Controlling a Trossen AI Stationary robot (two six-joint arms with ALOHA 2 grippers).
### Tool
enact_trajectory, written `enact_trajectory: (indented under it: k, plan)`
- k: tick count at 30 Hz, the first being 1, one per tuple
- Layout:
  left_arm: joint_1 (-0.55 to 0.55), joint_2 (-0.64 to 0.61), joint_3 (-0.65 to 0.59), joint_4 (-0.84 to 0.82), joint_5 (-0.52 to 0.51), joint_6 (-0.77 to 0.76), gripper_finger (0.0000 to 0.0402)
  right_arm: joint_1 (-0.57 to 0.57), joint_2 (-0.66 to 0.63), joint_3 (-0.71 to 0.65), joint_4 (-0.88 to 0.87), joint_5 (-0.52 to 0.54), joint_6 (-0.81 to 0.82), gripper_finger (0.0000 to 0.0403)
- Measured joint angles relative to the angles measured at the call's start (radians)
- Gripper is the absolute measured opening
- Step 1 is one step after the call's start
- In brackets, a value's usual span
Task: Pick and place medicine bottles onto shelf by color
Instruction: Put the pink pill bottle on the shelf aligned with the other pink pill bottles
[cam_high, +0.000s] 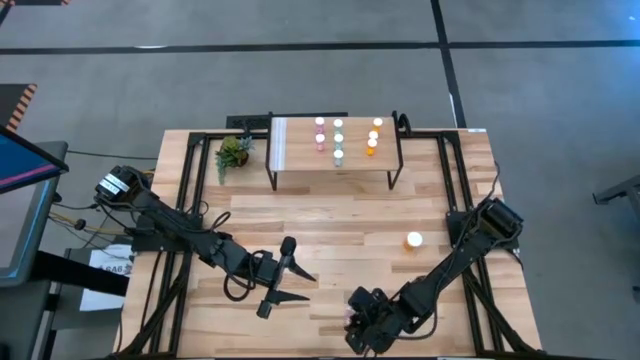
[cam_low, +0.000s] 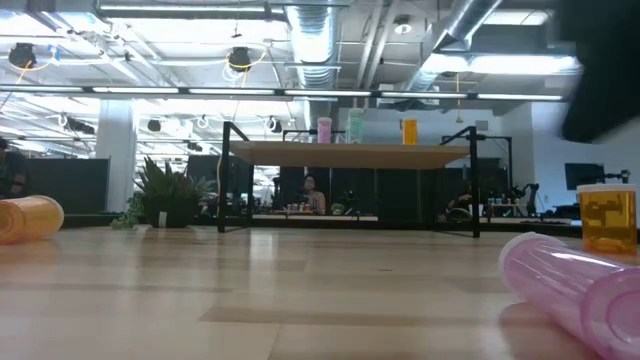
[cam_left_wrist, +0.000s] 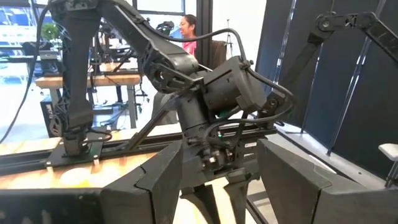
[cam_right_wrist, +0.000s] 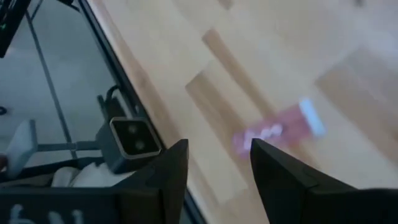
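Hovering right gripper (cam_right_wrist: 217, 165), fingers parted, empty, above lying pink bottle (cam_right_wrist: 280, 129).

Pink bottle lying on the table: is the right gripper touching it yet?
Apart. The right wrist view shows the right gripper with open fingers above the table, and the pink bottle lying below the fingertips.

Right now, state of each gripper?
Left gripper: open, empty, above the table's near middle.
Right gripper: open, holding nothing, poised over a pink bottle lying on its side.
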Motion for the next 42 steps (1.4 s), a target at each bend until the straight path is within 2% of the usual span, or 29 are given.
enact_trajectory:
  k: [8,15,28,31,34,42]
  plan:
    - [0.000,0.000,0.000,0.001,-0.001,-0.009,0.0194,0.053,0.005,-0.006,-0.008,-0.008,0.135,0.0221]
    - [0.000,0.000,0.000,-0.003,-0.002,-0.011,0.0194,0.052,0.044,-0.006,-0.028,0.015,0.283,0.0225]
    - [0.000,0.000,0.000,-0.032,-0.002,-0.030,0.0194,-0.006,0.066,-0.007,-0.058,0.012,0.289,0.0215]
    - [0.000,0.000,0.000,-0.037,-0.002,-0.030,0.0194,-0.013,0.066,-0.007,-0.061,-0.042,0.281,0.0215]
    - [0.000,0.000,0.000,-0.048,-0.002,-0.030,0.0194,-0.019,0.066,-0.006,-0.073,-0.050,0.280,0.0214]
    - [0.000,0.000,0.000,-0.053,-0.002,-0.030,0.0194,-0.018,0.095,0.065,-0.207,-0.066,0.282,0.0214]
